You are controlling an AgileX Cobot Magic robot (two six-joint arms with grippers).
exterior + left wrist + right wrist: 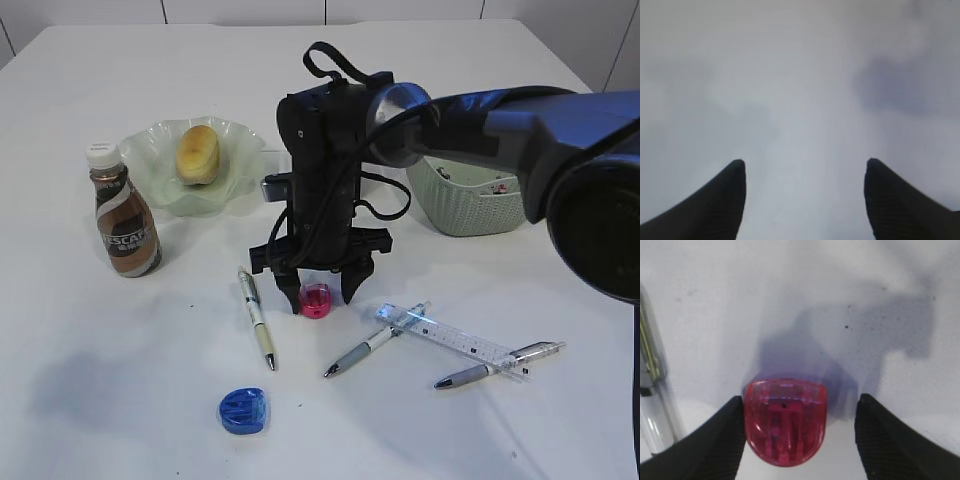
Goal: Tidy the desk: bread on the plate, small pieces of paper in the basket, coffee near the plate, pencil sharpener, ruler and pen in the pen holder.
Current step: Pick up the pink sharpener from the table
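Observation:
My right gripper (pixel 322 298) (pixel 801 400) stands open, pointing down at the desk (pixel 120 380), with a red pencil sharpener (pixel 316 300) (pixel 785 422) between its fingers. The left finger touches the sharpener; the right one is apart from it. My left gripper (pixel 805 161) is open over bare blurred white surface, holding nothing. The bread (pixel 198 152) lies on the plate (pixel 160 195), with the coffee (pixel 124 215) beside it. The ruler (pixel 450 340) lies across two pens (pixel 372 345) (pixel 500 363). The pen holder and the small pieces of paper are out of view.
A third pen (pixel 257 318) (pixel 652 405) lies just left of the right gripper. A blue pencil sharpener (pixel 243 410) sits near the front. The basket (pixel 465 210) stands at the right behind the right arm (pixel 520 130).

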